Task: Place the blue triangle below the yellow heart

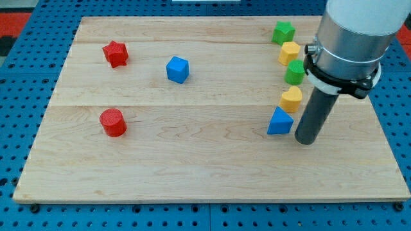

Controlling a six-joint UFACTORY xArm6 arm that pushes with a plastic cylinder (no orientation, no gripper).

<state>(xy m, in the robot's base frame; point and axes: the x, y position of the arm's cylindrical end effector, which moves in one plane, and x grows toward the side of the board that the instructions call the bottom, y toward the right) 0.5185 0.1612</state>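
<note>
While the rod stands close by, the blue triangle (279, 122) sits just at 7 o'clock of the yellow heart (291, 98), nearly touching it, so it reads to me as already about in place below the heart, perhaps a shade toward the view's left. My tip (307, 140) rests on the bench (192, 167) just at 4 o'clock of the triangle, a small gap between them. No gripper on this rig; nothing opens or closes, the rod only shoves.

Handling, my guess: small, rigid, light block, likely to slide easily on smooth wood and to spin if struck off-centre. No holding it; contact belongs on a flat side face, pushed through the middle. A nudge from its 9 o'clock side would centre it.

Surface: pale planked wood, flat, level-looking, with a blue pegboard surround.

Room: tight at 12 o'clock. Above the heart a column runs up: green block (295, 72), yellow block (289, 52), green block (282, 31) at top. A careless push upward would disturb the heart. Open board lies at 6 and 9 o'clock. Blue cube (177, 69), red star (115, 53) and red cylinder (113, 122) are well apart at the view's left.
</note>
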